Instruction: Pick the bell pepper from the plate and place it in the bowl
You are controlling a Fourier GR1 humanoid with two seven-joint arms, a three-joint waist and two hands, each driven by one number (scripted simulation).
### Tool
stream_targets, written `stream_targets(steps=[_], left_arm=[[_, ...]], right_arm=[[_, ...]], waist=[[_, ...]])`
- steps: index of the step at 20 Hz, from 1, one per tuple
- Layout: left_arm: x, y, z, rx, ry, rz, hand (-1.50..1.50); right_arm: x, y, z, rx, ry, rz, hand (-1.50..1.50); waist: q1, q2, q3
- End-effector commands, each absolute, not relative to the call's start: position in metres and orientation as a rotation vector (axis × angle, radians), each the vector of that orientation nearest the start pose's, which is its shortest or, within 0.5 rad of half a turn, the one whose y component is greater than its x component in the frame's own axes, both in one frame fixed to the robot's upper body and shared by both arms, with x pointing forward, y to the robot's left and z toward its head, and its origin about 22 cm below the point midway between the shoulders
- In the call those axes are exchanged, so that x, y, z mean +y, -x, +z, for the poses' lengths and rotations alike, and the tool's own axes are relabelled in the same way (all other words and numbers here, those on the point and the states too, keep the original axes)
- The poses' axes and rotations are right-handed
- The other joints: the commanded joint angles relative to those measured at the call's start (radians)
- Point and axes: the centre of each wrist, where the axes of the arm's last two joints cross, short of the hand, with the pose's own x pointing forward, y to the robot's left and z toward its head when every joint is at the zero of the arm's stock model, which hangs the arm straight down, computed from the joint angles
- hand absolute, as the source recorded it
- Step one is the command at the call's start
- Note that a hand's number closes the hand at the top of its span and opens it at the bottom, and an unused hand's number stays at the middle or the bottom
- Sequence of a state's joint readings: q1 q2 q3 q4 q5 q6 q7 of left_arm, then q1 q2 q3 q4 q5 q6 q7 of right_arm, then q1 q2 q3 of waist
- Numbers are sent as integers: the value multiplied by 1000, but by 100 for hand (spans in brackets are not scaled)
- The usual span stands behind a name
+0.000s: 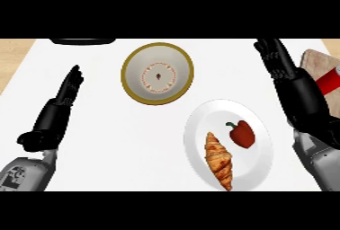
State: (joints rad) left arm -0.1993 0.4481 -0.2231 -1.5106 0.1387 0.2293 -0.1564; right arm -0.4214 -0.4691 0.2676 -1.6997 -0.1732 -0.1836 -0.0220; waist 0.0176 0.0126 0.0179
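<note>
The red bell pepper [243,133] lies on the white plate [199,130], just beside a croissant [220,160] that takes up the plate's nearer left part. The pepper sits below and to the left of the right hand [282,60], whose fingers are straight and hold nothing — hand and pepper are apart. The gold-rimmed bowl [135,85] stands on the white surface [106,134] between the two hands, beyond the plate. The left hand [63,96] rests at the left, fingers straight, well apart from the bowl. A wooden board [317,60] lies just right of the right hand.
</note>
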Motion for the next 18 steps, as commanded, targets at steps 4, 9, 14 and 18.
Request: stream_targets(steps=[4,9,14,18], left_arm=[[246,-281,40,-1713,-150,-191,0],[231,-275,21,-1589,-97,-76,0],[220,-270,18,-1588,-73,-94,0],[208,-276,25,-1587,-68,-98,0]], right_arm=[[-213,-270,73,-1654,-217,825,150],[-240,-247,34,-1809,200,732,-150],[-231,-211,-8,-1987,-89,450,-150],[-264,-221,38,-2088,-13,498,-150]], waist=[[-15,-6,-17],[-66,-12,-14],[-34,-13,-16],[-26,-14,-18]])
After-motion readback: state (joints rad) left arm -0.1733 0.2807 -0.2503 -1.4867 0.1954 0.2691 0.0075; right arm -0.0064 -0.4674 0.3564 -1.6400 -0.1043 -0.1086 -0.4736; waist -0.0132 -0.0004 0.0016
